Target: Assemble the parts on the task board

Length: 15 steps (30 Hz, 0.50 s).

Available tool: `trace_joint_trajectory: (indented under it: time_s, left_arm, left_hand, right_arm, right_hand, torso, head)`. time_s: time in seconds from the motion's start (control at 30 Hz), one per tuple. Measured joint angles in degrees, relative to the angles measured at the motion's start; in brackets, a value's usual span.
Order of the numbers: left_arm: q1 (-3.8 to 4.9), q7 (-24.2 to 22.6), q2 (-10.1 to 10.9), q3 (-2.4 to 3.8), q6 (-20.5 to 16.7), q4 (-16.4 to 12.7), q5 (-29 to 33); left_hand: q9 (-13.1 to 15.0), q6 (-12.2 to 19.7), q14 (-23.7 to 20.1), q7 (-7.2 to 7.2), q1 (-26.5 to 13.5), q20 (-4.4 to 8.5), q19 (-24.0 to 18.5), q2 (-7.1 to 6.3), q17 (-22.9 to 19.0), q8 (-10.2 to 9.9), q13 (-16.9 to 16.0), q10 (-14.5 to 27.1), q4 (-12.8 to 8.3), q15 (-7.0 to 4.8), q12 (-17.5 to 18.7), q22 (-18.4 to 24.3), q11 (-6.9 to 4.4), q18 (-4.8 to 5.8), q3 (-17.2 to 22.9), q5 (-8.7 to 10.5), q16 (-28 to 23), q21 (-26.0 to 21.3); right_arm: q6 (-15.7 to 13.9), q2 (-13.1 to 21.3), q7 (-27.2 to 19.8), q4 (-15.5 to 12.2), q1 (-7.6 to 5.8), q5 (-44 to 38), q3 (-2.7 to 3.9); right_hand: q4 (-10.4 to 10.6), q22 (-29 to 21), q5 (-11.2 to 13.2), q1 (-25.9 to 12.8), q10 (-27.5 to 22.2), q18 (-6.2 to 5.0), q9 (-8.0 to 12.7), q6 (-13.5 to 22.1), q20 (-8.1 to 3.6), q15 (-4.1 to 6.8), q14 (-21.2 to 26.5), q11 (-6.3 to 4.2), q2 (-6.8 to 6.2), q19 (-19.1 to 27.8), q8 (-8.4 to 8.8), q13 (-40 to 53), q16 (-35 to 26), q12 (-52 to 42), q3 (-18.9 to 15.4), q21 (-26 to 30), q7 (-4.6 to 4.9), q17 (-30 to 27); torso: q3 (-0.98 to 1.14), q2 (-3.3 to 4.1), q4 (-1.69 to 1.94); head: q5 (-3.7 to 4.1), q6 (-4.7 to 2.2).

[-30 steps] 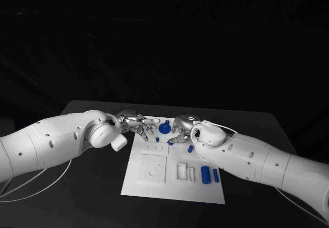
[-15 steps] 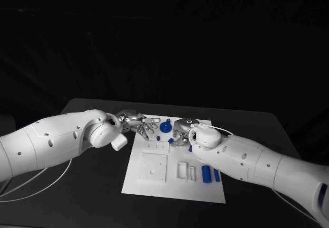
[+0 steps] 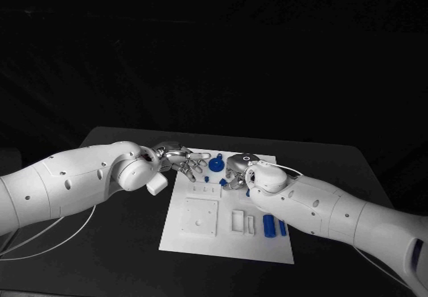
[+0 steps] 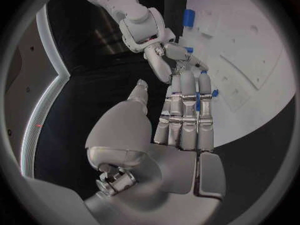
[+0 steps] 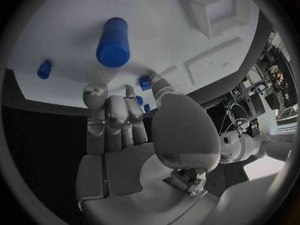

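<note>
The white task board lies mid-table. At its far end, my left hand and right hand hover close together over the blue parts. A round blue part stands between them, with small blue pieces below it. In the left wrist view my left hand is flat with straight fingers over the board and holds nothing. My right hand has its fingers curled down, its thumb tip beside a small blue piece. A large blue cylinder lies on the board beyond it.
Two blue cylinders lie side by side on the board's right part, near white raised sockets. The black table surrounds the board. A white cable hangs under my left arm.
My right hand has edged a little nearer to me over the small blue pieces. My left hand has hardly moved.
</note>
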State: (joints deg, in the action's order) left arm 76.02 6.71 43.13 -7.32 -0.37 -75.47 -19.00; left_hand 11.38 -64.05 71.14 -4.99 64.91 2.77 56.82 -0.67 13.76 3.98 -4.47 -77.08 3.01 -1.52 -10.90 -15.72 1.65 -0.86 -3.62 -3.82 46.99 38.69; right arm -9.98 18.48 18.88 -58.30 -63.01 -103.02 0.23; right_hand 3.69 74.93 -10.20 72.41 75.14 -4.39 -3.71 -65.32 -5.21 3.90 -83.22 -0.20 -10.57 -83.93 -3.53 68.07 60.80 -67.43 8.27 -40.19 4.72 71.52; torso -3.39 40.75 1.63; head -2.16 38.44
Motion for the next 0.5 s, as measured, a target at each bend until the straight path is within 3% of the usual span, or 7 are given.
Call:
trace_joint_trajectory:
  time_s: [0.27, 0.37, 0.5]
  left_arm:
    - [0.0, 0.0, -0.1, 0.0, 0.0, 0.0, 0.1]
    - [0.0, 0.0, -0.1, 0.0, 0.0, 0.0, 0.1]
    - [0.0, 0.0, -0.1, 0.0, 0.1, 0.0, 0.1]
  left_hand:
    - [-0.1, 0.0, 0.0, 0.0, 0.0, 0.0, 0.0, 0.0, 0.0, 0.0, 0.0, 0.0, 0.0, 0.0, 0.0, 0.0, 0.0, 0.0, 0.0, 0.0, 0.0, 0.0]
    - [-0.1, 0.0, 0.0, 0.0, -0.2, 0.0, 0.0, 0.24, 0.0, 0.0, 0.0, 0.0, -0.2, 0.0, 0.0, 0.0, 0.0, 0.0, -0.2, 0.0, 0.0, 0.0]
    - [-0.1, 0.0, 0.0, 0.0, 0.0, 0.0, 0.0, 0.47, 0.0, 0.0, 0.0, 0.0, -0.2, 0.0, 0.0, 0.0, 0.0, 0.0, -0.1, 0.0, 0.0, 0.0]
  right_arm:
    - [-0.5, -0.4, -0.2, -0.1, 0.12, -0.1, -0.47]
    - [-0.8, -0.5, -0.4, -0.1, 0.12, -0.1, -0.62]
    - [-1.2, -0.7, -0.8, -0.1, 0.16, -0.1, -0.83]
  right_hand:
    - [-2.3, 0.0, -2.5, 0.0, 0.0, 0.0, 0.0, -0.2, 0.0, 0.0, 0.0, 0.0, 0.0, 0.0, 0.0, 0.0, 0.0, 0.0, 2.9, 0.0, -0.18, 0.0]
    - [-4.0, 0.0, -3.7, 0.0, 0.0, 0.0, 0.0, -0.2, 0.0, 0.0, 0.0, 0.0, 0.03, 0.0, 0.0, 0.0, 0.0, 0.0, 4.7, 0.0, -0.18, 0.0]
    - [-7.9, 0.0, -6.9, 0.6, 0.0, 0.0, 0.0, -0.2, 0.0, 0.0, 0.0, 0.0, 0.6, 0.0, 0.01, 0.0, 0.0, 0.0, 10.6, 0.0, -0.18, 0.0]
  torso:
    - [0.06, -0.01, -0.04]
    - [0.07, -0.01, -0.04]
    - [0.07, -0.02, -0.04]
  head:
    - [-0.02, 0.18]
    - [-0.02, 0.2]
    - [-0.02, 0.31]
